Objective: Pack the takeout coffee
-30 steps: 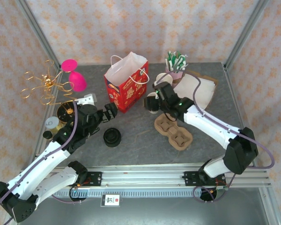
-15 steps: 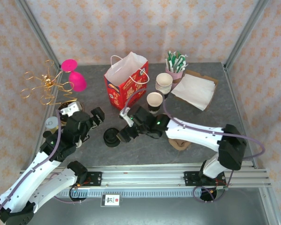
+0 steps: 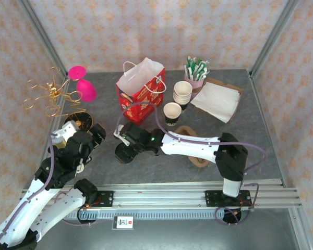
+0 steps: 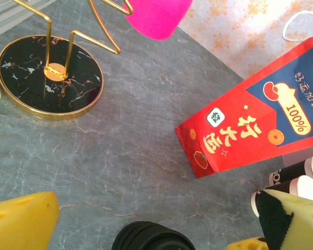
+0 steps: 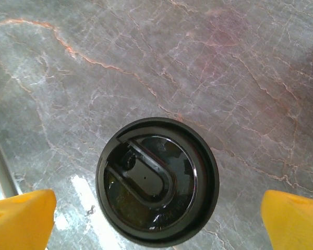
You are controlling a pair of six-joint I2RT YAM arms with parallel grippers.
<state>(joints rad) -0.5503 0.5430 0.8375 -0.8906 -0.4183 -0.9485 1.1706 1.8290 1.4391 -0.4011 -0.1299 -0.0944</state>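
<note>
My right hand (image 3: 126,147) hangs directly over the black lid (image 3: 120,155), which lies flat on the table in front of the red bag (image 3: 141,96), on the side nearer to me. Through my right wrist, the lid (image 5: 157,179) sits between my two yellow fingertips (image 5: 22,221). They are spread wide on either side of it and touch nothing, so this hand (image 5: 157,219) is open and empty.

My left hand (image 3: 94,134) is off to the left of the bag, near the round black base of the gold wire stand (image 3: 52,96). Its fingers are spread wide too and hold nothing. From that wrist I see the bag (image 4: 250,130) standing upright, the stand's base (image 4: 52,75) well to the bag's left, and the lid's rim (image 4: 152,238) at the bottom edge between my fingertips (image 4: 22,221).

An open paper cup (image 3: 172,113) stands just beside the bag on its right. A stack of cups (image 3: 182,92) stands behind that cup. The cardboard cup carrier (image 3: 201,160) lies further right of the bag and nearer to me, partly under my right arm.
</note>
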